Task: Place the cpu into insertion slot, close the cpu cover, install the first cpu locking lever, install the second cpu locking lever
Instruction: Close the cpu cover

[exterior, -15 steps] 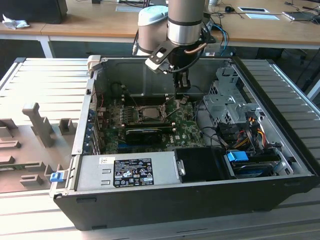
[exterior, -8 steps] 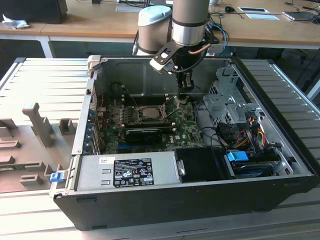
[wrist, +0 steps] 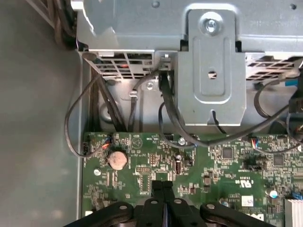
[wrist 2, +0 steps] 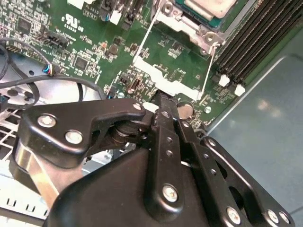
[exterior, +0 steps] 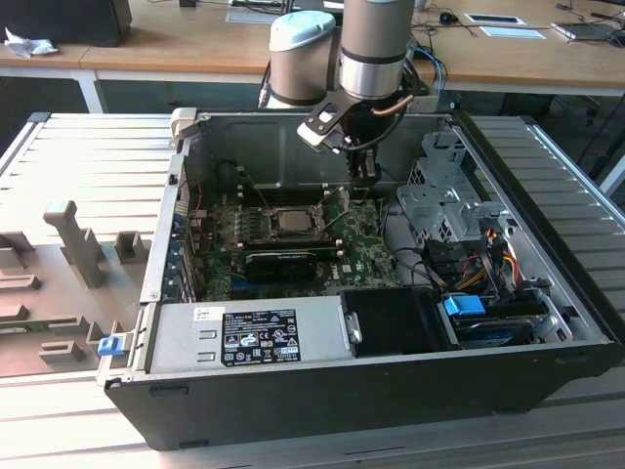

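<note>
While the cpu (exterior: 293, 219) sits in the insertion slot (exterior: 265, 224), the hand (exterior: 364, 184) hangs closed inside the case (exterior: 293, 147).

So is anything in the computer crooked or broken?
Nothing looks broken or spilled. One part sits askew: the cpu cover is tilted up and open beside the cpu, not lying flat over it. The gripper, jaws together, is close by the cover's edge.
</note>
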Tool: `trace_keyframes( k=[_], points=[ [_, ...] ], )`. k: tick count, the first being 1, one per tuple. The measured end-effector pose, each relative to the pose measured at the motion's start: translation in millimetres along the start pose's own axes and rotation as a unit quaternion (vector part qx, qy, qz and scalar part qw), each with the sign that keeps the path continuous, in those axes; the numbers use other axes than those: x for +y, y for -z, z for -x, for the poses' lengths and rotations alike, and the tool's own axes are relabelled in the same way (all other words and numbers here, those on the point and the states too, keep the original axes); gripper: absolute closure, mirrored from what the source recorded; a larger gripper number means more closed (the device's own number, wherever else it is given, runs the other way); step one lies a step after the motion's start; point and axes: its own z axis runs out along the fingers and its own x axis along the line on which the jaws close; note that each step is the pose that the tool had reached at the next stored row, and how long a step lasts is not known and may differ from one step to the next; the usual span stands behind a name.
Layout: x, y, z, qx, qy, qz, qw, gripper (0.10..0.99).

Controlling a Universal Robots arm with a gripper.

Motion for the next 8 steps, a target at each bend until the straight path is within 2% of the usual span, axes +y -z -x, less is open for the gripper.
trace_keyframes(
  k=[8],
  points=[
    [-6.5, 0.4, 0.0, 0.0001, 0.000, 0.0000, 1.0000, 0.980]
  ],
)
